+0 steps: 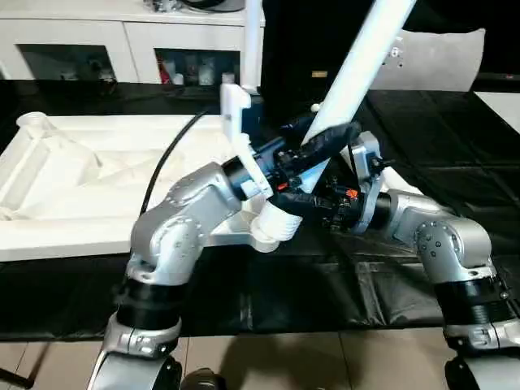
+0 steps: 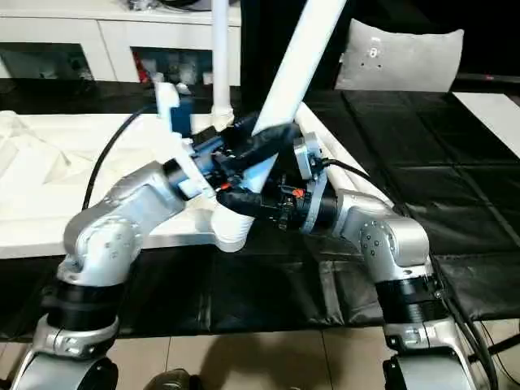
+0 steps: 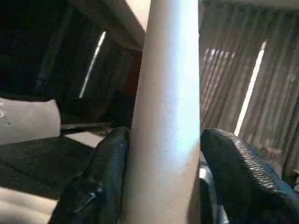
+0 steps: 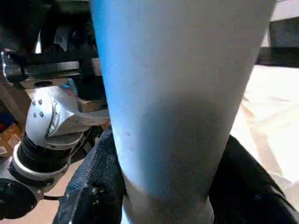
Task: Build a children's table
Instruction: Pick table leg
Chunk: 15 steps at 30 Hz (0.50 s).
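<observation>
So the white table top (image 1: 97,175) is lying upside down on the black-sheeted worktop (image 1: 455,146), ribbed underside facing up, round socket at the far left corner (image 1: 31,122). One leg (image 1: 253,41) is already standing straight up at the far right corner.

Both arms meet at the near right corner. A second leg (image 1: 361,61) leans up and away to the right, its fat ribbed end (image 1: 276,221) sitting at the corner socket there. Can't really tell if it's seated in the socket or just resting on the rim, the claws are in the way.

Left claw (image 3: 163,172) is clamped on that tilted leg, a black finger (image 3: 100,182) pressed against each side of the tube. Right claw (image 4: 166,186) is gripping the same leg lower down, nearer the fat end, fingers (image 4: 93,186) hugging both sides too.

White cabinets (image 1: 122,45) run along the back, and a white cushion (image 2: 402,57) sits past the worktop on the right.
</observation>
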### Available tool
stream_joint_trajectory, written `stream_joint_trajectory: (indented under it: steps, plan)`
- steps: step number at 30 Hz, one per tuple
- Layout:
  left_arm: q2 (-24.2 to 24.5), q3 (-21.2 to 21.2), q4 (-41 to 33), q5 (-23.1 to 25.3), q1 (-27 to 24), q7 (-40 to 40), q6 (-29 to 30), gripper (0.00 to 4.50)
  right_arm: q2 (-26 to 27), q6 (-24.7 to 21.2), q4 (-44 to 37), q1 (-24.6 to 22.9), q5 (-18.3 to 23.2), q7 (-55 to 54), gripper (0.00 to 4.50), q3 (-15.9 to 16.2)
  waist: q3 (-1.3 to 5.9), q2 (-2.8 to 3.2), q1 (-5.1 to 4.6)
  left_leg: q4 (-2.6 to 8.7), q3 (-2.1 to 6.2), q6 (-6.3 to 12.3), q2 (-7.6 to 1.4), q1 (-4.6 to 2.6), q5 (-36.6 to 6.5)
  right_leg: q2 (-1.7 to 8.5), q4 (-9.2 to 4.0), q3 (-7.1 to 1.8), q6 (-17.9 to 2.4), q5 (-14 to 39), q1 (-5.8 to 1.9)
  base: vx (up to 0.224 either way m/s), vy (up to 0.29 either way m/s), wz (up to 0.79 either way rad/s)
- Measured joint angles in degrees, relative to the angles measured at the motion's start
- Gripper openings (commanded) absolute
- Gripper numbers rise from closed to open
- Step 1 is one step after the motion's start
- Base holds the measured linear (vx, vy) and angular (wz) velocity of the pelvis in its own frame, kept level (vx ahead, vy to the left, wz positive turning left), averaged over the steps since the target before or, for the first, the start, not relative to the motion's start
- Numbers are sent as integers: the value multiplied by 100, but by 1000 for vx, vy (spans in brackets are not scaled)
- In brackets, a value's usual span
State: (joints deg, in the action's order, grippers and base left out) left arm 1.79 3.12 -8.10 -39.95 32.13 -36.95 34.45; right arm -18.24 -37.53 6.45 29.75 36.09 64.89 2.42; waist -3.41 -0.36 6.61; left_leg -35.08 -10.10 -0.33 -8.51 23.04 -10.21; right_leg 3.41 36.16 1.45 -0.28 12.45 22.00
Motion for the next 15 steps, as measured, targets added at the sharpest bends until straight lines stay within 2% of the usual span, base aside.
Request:
stream_joint_trajectory:
  steps: [3,5,6,7,11,13,15]
  plan:
    - [47,6,-13,-30,-55,-59,73,347,129,181,-21,-134,-67,-54,193,9,0,0,-14,-4,0,0,0,0,0,0,0,-1,2,-4,-1,0,0,0]
    - [22,9,-25,-31,-69,-62,72,356,168,285,-70,-198,-90,-179,193,7,0,0,-15,-4,0,-2,0,0,1,0,-1,-1,3,-6,-2,0,0,0]
    - [18,15,-25,-30,-70,-62,72,356,170,273,-86,-211,-87,-222,193,7,0,0,-15,-5,0,-2,0,0,1,1,-1,-1,4,-6,-3,0,0,0]
    - [24,24,-24,-25,-71,-62,66,379,166,237,-119,-218,-85,-270,193,7,0,0,-20,-5,0,-3,0,0,2,1,-2,-1,5,-7,-3,0,0,0]
    - [-23,97,58,73,-73,-35,-12,395,152,166,-201,-301,-89,-476,193,-15,0,0,-17,-5,0,-4,-1,-1,3,1,-2,-1,7,-9,-4,0,0,0]
    - [-154,-6,177,78,-67,29,-113,397,232,199,-169,-326,-101,-671,193,-77,0,0,-27,-5,0,-6,-1,0,4,1,-2,-1,8,-10,-4,0,0,0]
    - [-289,-250,277,-106,21,95,-202,397,353,279,-26,-330,-187,-1072,193,-292,0,0,-35,-5,0,-8,-1,-1,5,0,-2,-1,8,-13,-4,0,0,0]
